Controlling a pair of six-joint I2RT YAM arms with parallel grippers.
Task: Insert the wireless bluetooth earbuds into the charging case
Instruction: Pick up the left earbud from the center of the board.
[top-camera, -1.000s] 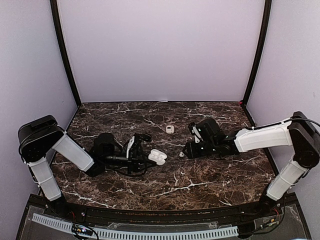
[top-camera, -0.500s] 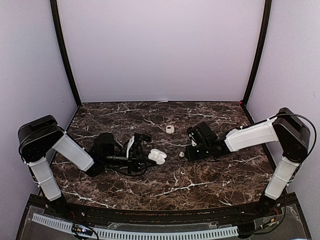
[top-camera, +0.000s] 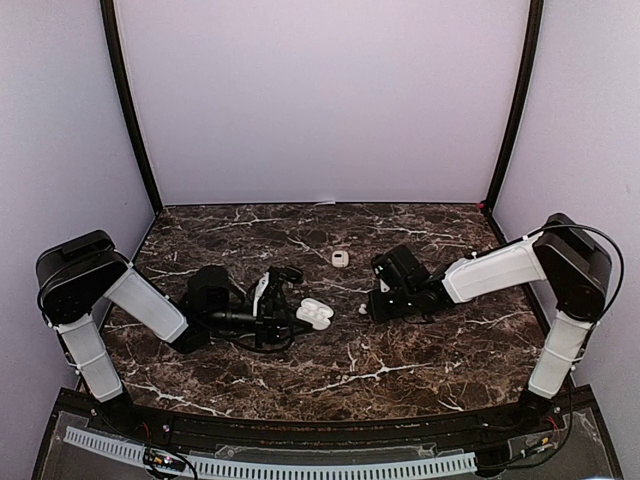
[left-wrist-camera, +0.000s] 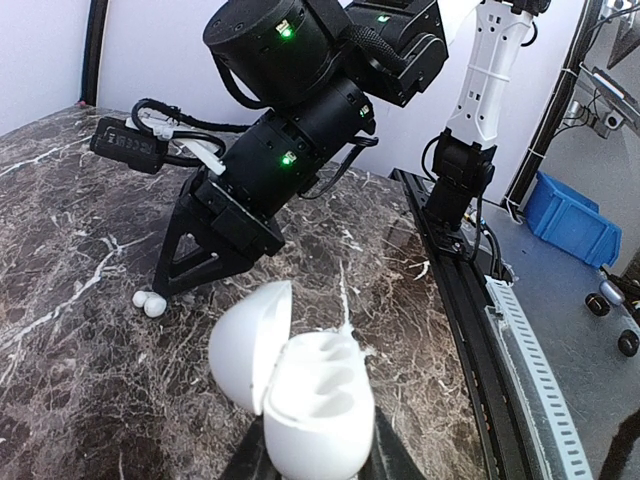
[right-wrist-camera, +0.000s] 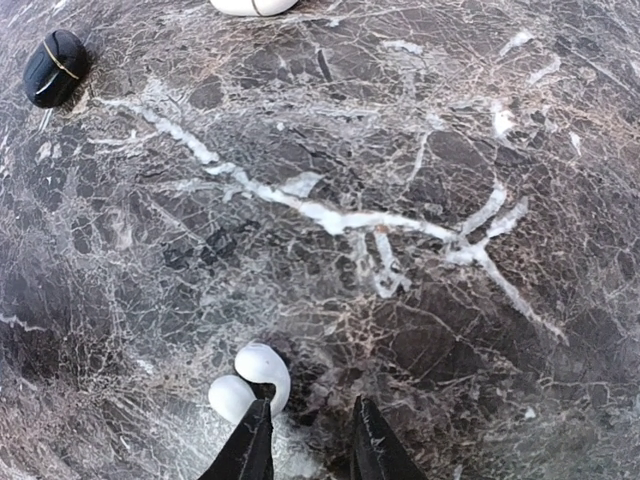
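The left gripper (left-wrist-camera: 318, 465) clamps the charging case (left-wrist-camera: 305, 400), lid (left-wrist-camera: 245, 345) open toward the other arm, ready to receive, while the right gripper (right-wrist-camera: 308, 445) — fingers slightly parted, empty — sits low on the table (right-wrist-camera: 420, 150) beside a white earbud (right-wrist-camera: 250, 378).

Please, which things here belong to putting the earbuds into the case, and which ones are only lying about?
Belong to the job:
- white earbuds, beside the right fingers
- open white charging case, held in the left fingers

Only lying about:
- black oval case
- small white object
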